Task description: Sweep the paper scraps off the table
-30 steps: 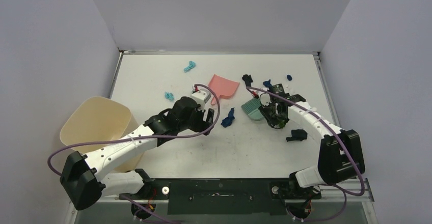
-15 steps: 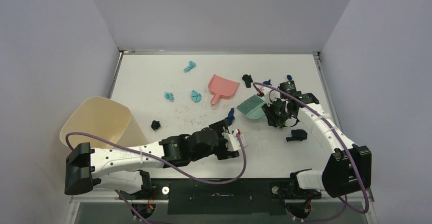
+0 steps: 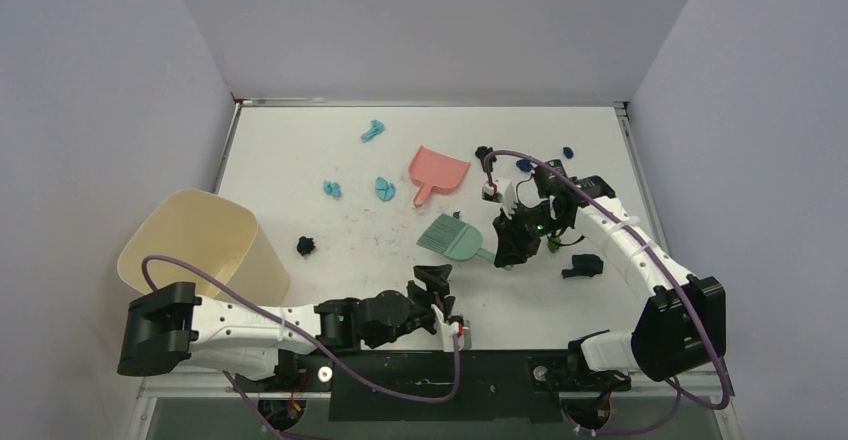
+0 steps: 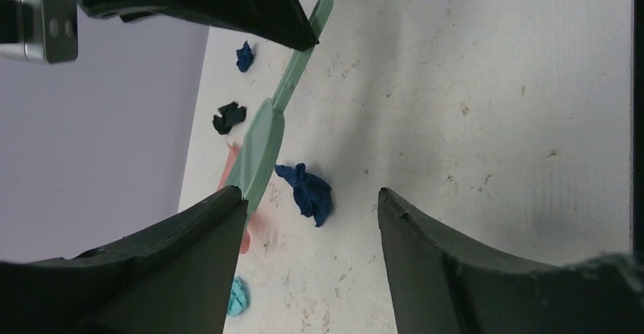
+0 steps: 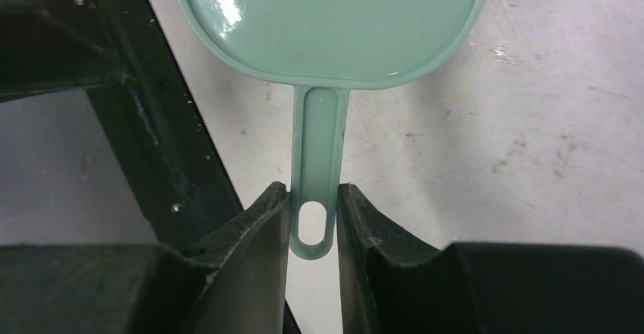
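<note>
Pinching the teal brush (image 3: 450, 237) by its handle in the right gripper (image 5: 313, 197) to hand it over, with the left gripper (image 4: 311, 205) open by the near edge.

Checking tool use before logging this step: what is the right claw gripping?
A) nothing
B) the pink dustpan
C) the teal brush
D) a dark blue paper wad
C: in the right wrist view the right claw is closed on the teal brush at its handle end, while the pink dustpan lies apart, farther back.
</note>
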Robot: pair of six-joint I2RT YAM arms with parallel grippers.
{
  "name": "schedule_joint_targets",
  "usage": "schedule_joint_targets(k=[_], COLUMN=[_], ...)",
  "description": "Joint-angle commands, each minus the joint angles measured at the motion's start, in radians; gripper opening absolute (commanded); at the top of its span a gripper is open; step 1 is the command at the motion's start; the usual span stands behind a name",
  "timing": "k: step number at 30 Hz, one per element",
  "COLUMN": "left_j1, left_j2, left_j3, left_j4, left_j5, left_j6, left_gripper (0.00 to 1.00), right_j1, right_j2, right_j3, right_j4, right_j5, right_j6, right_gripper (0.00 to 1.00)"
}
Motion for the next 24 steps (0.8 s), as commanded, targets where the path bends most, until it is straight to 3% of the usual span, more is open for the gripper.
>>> schedule_joint_targets(k=[1,15,20,24], left_j1=[-0.032,-0.039,-0.022,-0.01], left_j2=[0.066,0.193,0.209,0.196], left_j3=[0.034,0.041,0.057,0.071], left_j4=[0.109,0.222,0.215,0.19], left_j5=[-0.067,-0.268,-0.288,-0.29], left_j6=[0.101,0.224,0.21,0.187], left_gripper=[0.6,0.46,0.32,0.11], right_j1=[0.04,0.104,0.109,0.116], right_j2=[0.016,-0.001,0.0,0.004], right_j3=[0.036,0.047,0.05,0.051], right_j4=[-0.035,-0.066,-0.082,-0.089], right_j5=[-0.151,-0.172,-0.186,-0.195], right_j6=[-0.041,-0.077,-0.097,-0.106], right_gripper=[0.05,0.05,0.05,0.05])
